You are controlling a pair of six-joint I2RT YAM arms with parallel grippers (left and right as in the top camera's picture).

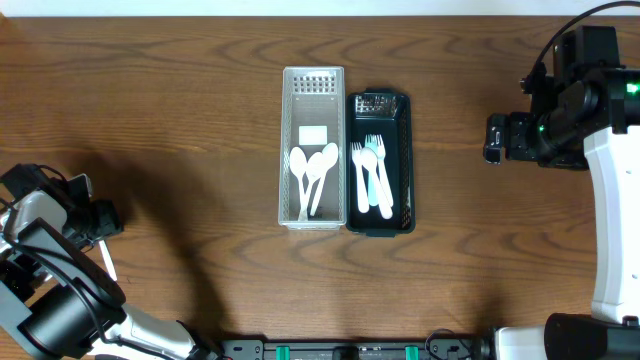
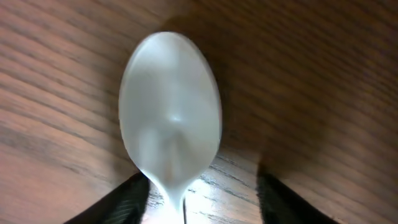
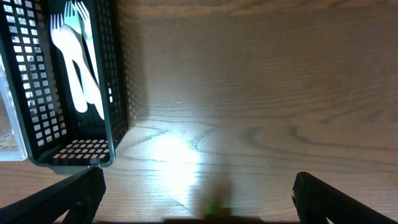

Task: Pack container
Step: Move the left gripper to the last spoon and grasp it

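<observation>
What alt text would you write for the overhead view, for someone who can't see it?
Two narrow baskets sit side by side in the middle of a wooden table: a white basket holding three white spoons and a black basket holding plastic forks. The left arm and right arm stand well away at the table's ends.

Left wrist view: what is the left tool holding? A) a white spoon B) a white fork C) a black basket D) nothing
D: the white spoon lies on the table with its handle between the open fingers of the left tool.
</observation>
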